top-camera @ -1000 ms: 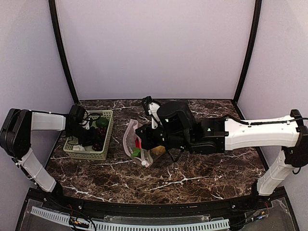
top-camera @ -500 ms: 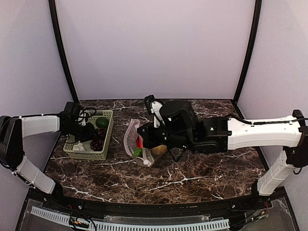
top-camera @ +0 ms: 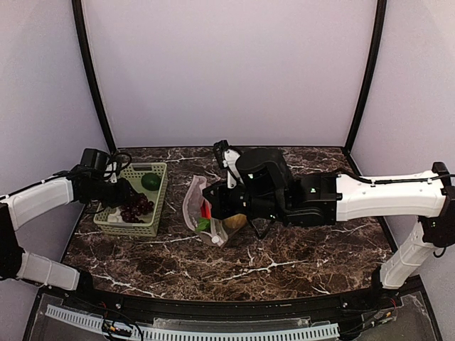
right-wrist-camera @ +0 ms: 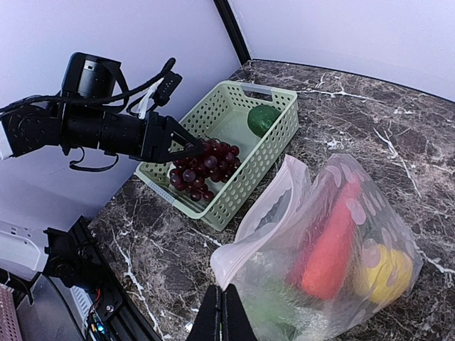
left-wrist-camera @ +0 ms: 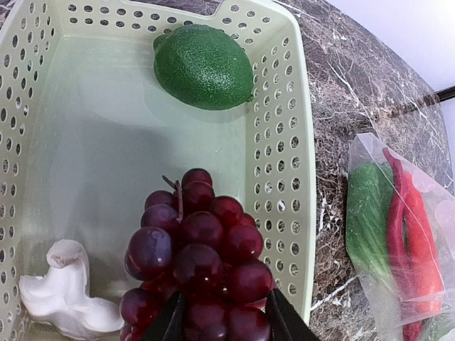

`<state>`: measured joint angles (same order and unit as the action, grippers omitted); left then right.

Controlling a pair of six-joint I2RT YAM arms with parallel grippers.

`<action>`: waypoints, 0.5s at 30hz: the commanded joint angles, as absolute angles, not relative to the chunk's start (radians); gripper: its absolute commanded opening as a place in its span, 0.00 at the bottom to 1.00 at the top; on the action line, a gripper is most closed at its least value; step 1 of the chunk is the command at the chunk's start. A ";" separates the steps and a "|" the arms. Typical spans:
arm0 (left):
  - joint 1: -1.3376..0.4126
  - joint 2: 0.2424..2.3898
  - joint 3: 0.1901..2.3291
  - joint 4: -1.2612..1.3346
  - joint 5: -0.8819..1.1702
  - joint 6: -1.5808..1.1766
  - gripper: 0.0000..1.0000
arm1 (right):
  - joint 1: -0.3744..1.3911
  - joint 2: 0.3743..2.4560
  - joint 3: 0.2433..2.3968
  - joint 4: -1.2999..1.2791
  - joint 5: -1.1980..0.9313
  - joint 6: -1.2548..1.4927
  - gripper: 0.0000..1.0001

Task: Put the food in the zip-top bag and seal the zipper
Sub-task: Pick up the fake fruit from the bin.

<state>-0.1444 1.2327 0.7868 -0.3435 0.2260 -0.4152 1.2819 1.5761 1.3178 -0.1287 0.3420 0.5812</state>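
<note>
Two chilies (left-wrist-camera: pixel 419 241), one basket (left-wrist-camera: pixel 291 185), probably one lemon (right-wrist-camera: pixel 384 273).

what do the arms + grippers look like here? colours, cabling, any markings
Both match: white tubular links on the left arm and right arm, black joint housings, bulky black wrists. Loose black cables loop at the left wrist; another runs along the right arm's top edge. Small green dots mark the right forearm. The left gripper and right gripper have slim black fingers.
</note>
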 commanded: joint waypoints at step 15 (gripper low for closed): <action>-0.147 1.001 0.808 -0.448 0.406 -0.354 0.30 | 1.278 1.549 1.315 -0.103 0.363 0.583 0.00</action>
<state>-0.1444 1.0695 0.7826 -0.4072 0.2962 -0.3977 1.2819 1.5761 1.3178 -0.1287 0.3424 0.5816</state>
